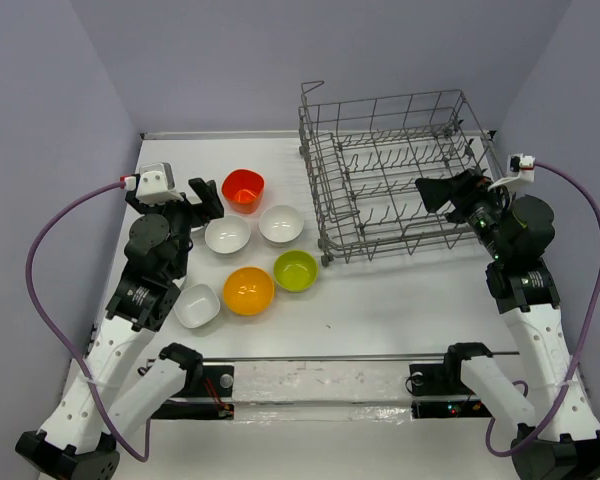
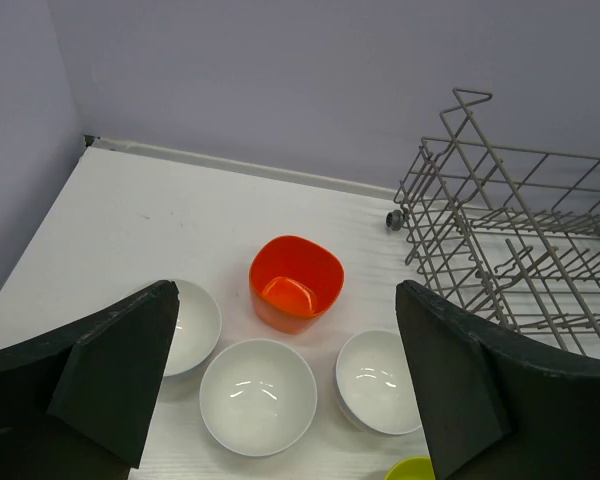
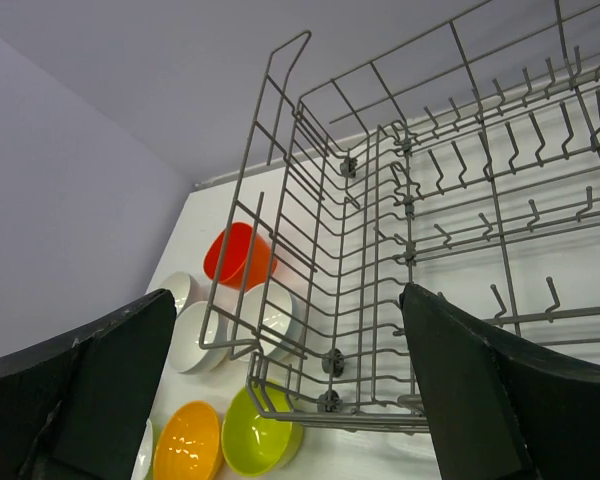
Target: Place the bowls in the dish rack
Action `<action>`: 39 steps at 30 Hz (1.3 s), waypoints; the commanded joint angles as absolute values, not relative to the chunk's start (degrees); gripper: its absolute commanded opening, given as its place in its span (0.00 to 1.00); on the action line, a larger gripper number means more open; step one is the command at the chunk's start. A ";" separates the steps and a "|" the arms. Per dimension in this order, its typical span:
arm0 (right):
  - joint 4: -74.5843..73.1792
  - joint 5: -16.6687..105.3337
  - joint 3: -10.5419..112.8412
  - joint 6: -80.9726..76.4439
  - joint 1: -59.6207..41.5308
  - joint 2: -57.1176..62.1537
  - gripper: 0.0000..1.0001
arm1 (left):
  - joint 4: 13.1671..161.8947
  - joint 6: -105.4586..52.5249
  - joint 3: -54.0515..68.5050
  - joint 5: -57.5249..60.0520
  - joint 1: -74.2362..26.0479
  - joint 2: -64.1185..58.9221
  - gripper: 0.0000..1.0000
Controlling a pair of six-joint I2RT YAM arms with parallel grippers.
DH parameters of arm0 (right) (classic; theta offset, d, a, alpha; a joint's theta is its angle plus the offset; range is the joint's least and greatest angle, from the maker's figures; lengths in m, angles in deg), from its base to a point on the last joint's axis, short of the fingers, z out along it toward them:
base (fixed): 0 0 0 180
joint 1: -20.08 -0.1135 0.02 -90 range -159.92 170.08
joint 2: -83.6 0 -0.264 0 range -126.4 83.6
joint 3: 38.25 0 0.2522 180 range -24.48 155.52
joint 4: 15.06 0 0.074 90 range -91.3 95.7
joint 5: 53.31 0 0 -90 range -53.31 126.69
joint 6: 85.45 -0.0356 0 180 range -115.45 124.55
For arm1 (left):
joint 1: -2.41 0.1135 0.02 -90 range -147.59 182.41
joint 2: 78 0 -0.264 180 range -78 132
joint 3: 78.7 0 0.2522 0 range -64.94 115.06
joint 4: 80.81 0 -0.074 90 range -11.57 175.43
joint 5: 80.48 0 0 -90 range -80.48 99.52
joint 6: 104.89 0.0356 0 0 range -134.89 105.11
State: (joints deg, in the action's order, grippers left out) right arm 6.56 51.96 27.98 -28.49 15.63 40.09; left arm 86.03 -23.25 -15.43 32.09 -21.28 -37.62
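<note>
Several bowls sit on the white table left of the empty grey wire dish rack: a red-orange one, white ones, an orange-yellow one and a lime green one. My left gripper hangs open above the table, just left of the red-orange bowl, holding nothing. The right gripper is open and empty over the rack's right half. In the right wrist view the rack fills the frame, with the bowls seen through its wires.
Purple walls close in the table at the back and both sides. The rack's tall back-left corner post rises above its rim. A strip of bare table lies in front of the rack.
</note>
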 commanded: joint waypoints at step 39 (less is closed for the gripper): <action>13.20 48.64 32.38 -31.75 16.04 37.19 1.00 | 66.71 -38.61 -5.61 43.53 -21.15 -19.65 0.99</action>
